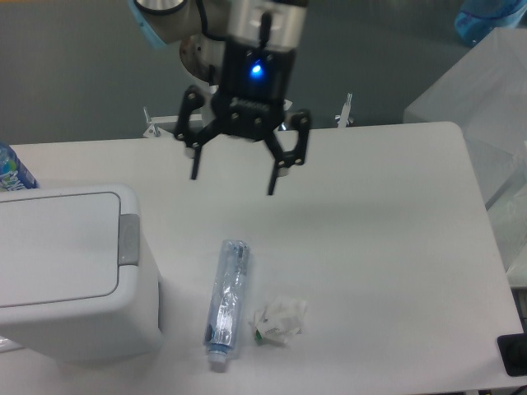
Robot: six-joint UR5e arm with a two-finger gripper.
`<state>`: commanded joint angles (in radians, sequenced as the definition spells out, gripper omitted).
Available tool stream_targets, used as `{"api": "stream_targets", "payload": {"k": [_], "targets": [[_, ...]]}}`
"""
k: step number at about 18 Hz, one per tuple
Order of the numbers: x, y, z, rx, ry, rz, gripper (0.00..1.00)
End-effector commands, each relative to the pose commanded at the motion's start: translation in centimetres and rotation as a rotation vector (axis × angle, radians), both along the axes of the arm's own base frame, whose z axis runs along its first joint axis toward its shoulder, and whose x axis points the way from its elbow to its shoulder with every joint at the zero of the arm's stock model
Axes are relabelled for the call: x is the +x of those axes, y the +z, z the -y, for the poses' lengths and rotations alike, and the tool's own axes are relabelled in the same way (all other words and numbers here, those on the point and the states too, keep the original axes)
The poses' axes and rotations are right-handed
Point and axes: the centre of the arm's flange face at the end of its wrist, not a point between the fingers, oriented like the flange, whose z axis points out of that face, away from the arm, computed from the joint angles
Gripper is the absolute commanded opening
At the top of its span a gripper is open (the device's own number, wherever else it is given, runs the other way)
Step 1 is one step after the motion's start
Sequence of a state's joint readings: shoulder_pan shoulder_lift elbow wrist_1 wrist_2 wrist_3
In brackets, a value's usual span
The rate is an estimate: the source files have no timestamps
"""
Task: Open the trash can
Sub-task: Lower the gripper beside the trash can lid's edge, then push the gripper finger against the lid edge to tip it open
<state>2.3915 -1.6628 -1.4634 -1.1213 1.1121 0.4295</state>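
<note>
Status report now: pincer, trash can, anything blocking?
Pincer open, empty, above the table. Trash can at left, lid shut, grey latch untouched. Plastic bottle and crumpled paper lie beside the can, not on the lid.

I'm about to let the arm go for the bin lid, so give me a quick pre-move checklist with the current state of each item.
1. Trash can lid shut, ready to open: ok.
2. Grey latch visible and unobstructed: ok.
3. Gripper empty, jaws spread: ok.
4. Gripper lined up over the latch: not ok; it hangs to the latch's right, over the bare table.
5. Plastic bottle and crumpled paper clear of the bin: ok; both lie apart from it.
6. How the latch releases: cannot tell.
</note>
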Motion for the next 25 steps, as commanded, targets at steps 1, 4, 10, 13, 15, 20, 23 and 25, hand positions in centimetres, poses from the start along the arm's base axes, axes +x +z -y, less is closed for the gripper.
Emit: {"api": "stream_targets", "payload": {"k": [1, 4, 10, 13, 15, 20, 23, 25], "targets": [[0.2, -0.6, -0.6, -0.007, -0.01, 0.009, 1.0], [0.9, -1.6, -1.7, -0.02, -0.026, 0.025, 1.0], [1.7, -3.2, -3.2, -0.04, -0.037, 0.057, 1.0], [2.0, -3.9, -4.1, -0.042, 0.003, 0.091, 1.0], [2.2, -4.6, -4.9, -0.039, 0.019, 0.102, 1.0], [2.2, -5.7, -5.7, -0.04, 0.012, 0.1, 1.0], [1.9, -6.2, -6.0, -0.047, 0.011, 0.102, 1.0], [1.8, -6.6, -6.1, -0.051, 0.01, 0.105, 1.0]]}}
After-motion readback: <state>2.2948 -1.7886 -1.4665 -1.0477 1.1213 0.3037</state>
